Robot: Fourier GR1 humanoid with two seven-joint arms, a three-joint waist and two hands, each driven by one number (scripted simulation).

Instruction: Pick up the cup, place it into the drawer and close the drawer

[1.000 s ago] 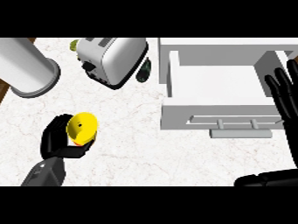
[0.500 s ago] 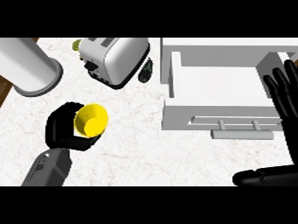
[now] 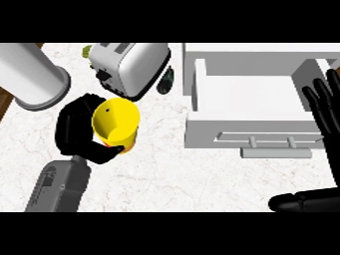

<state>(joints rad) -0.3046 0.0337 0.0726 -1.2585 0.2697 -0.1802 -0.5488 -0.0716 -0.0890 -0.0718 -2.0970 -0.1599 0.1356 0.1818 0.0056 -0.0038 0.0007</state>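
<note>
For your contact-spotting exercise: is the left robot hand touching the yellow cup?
Touching. The head view shows the left robot hand curled round the yellow cup, fingers against its side.

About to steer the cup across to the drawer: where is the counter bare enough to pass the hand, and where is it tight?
Bare counter lies between the left hand, shut on the yellow cup, and the drawer's front handle. The open drawer shows a bare floor. It is crowded up left: the toaster and white cylinder stand close. The right hand rests open over the drawer's right side.

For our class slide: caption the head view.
Left hand grips yellow cup beside open drawer.
</note>
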